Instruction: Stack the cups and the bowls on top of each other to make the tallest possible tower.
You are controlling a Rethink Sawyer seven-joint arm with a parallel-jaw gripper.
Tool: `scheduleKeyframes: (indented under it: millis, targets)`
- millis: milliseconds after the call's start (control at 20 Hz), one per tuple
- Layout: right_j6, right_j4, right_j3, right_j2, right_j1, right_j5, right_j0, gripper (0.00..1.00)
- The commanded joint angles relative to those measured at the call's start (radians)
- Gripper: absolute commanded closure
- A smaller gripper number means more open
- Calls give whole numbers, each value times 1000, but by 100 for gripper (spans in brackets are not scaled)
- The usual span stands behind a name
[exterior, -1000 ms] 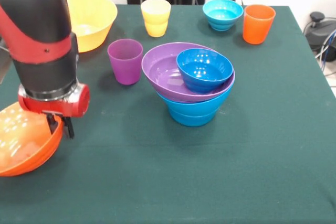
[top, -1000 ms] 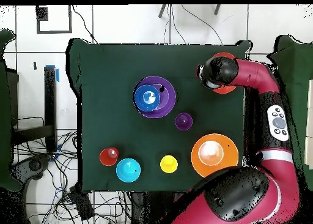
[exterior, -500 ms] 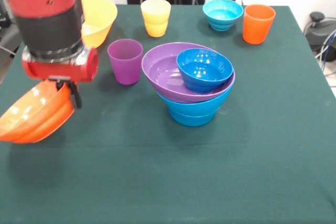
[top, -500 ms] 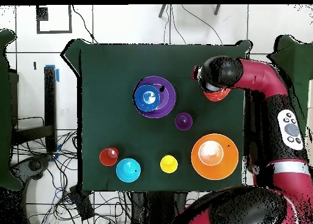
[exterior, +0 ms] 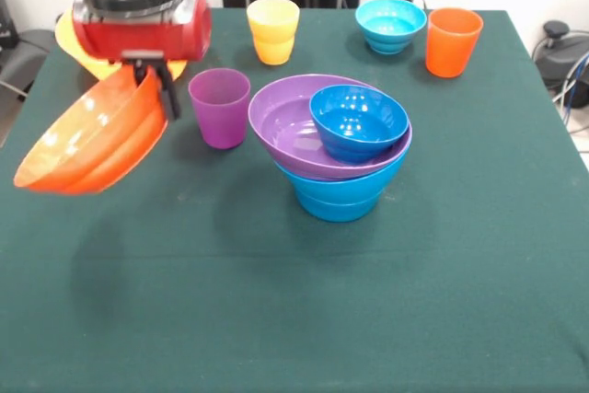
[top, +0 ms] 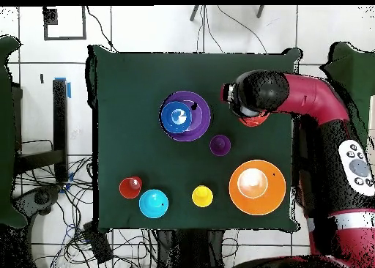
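Note:
My gripper is shut on the rim of the wide orange bowl and holds it tilted above the table's left side. The tower stands mid-table: the small dark blue bowl sits in the wide purple bowl, which rests on a mid-blue bowl. It also shows in the overhead view. The purple cup stands between the gripper and the tower. At the back are the yellow cup, the small cyan bowl and the orange cup. The large yellow bowl is mostly hidden behind my arm.
In the overhead view my arm's wrist covers the gripper; only a sliver of the orange bowl shows under it. The large yellow bowl sits near the robot's base. Cables and a black device lie off the table's right edge.
My gripper has lifted the orange bowl off the table and carried it up and towards the purple cup and the tower. Everything else stands as before.

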Motion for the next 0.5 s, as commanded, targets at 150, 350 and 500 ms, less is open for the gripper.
scheduleKeyframes:
  millis: [150, 350, 500]
  targets:
    - [37, 83, 157, -26, -176, 125, 48, 100]
    - [68, 122, 196, -38, -230, 134, 65, 100]
    - [86, 158, 214, -43, -258, 138, 81, 100]
